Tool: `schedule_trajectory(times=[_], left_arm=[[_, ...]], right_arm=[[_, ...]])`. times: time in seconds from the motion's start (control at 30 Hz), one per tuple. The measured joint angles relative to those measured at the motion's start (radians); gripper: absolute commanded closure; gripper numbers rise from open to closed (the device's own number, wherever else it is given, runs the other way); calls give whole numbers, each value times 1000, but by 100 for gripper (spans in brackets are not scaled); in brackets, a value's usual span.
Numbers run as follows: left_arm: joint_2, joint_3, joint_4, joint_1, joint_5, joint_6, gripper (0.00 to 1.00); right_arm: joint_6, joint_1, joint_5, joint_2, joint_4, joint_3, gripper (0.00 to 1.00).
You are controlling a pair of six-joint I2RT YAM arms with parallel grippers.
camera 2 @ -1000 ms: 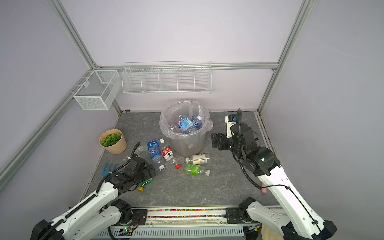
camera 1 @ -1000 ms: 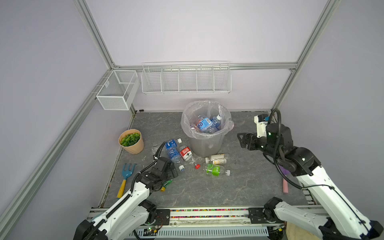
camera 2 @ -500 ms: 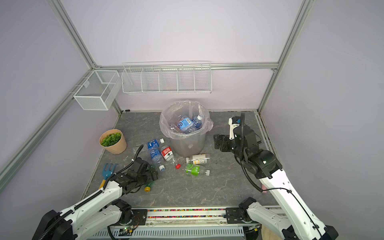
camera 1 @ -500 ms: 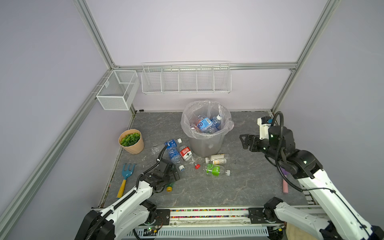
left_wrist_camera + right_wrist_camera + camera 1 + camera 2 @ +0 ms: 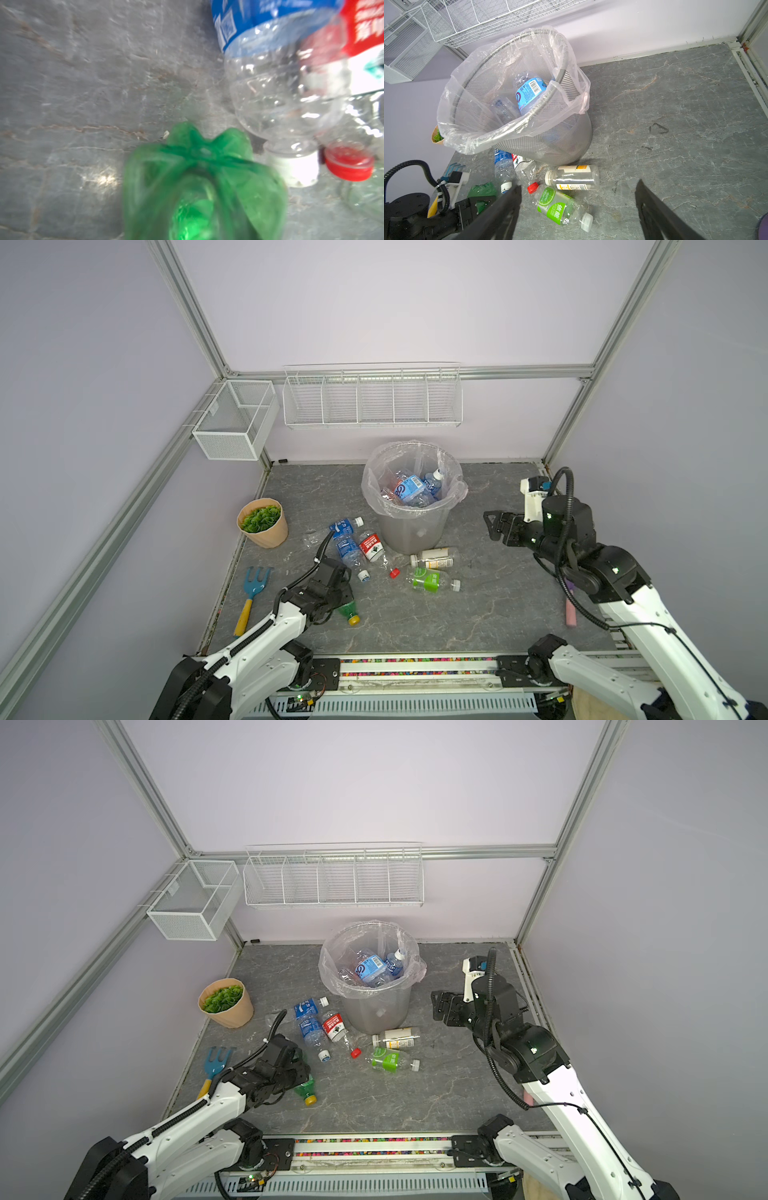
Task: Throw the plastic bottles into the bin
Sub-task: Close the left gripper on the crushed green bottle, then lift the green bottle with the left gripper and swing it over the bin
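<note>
L jaws now narrow round green bottle (image 5: 345, 608), wide before; R jaws wide.

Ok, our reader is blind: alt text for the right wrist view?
A bag-lined mesh bin holding plastic bottles stands on a grey floor, more bottles lying at its foot. The right hand is open in the foreground.

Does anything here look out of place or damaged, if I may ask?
The red-labelled clear plastic bottle lying beside the grey mesh bin looks crumpled. A blue garden rake with a yellow handle lies flat further left; it is no bottle.
</note>
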Motion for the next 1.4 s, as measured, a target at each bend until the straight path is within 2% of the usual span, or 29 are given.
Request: schedule_trajectory(times=[0.37, 0.63, 0.97, 1.4], left_arm=[[-248, 49, -183, 0, -42, 1, 90], [-385, 210, -263, 0, -61, 5, 93], [-375, 483, -259, 0, -69, 53, 96], [-288, 730, -177, 0, -83, 125, 98]], right_arm=[[14, -5, -6, -42, -4, -31, 12], [29, -7, -6, -79, -8, -49, 12], [61, -9, -40, -113, -19, -174, 12], [126, -10, -120, -146, -17, -401, 12]])
